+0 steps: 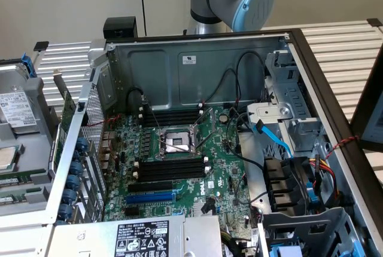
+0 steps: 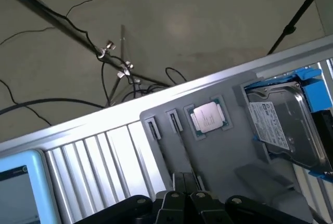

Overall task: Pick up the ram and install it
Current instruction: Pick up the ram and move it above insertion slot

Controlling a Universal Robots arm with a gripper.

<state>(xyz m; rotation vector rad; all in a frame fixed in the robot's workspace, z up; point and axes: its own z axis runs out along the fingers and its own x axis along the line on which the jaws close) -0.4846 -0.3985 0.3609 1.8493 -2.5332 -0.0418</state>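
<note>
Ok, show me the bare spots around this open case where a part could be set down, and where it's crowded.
Bare: the slatted tabletop beyond the case on the exterior view's right, and the strip on its left, between the black box and the hard drive. Crowded: the cables between the motherboard and the drive cage.

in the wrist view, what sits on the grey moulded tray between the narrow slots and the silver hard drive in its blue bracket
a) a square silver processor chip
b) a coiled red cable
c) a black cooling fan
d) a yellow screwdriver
a: a square silver processor chip lies in a recess of the grey moulded tray, right beside the silver hard drive in its blue bracket.
</note>
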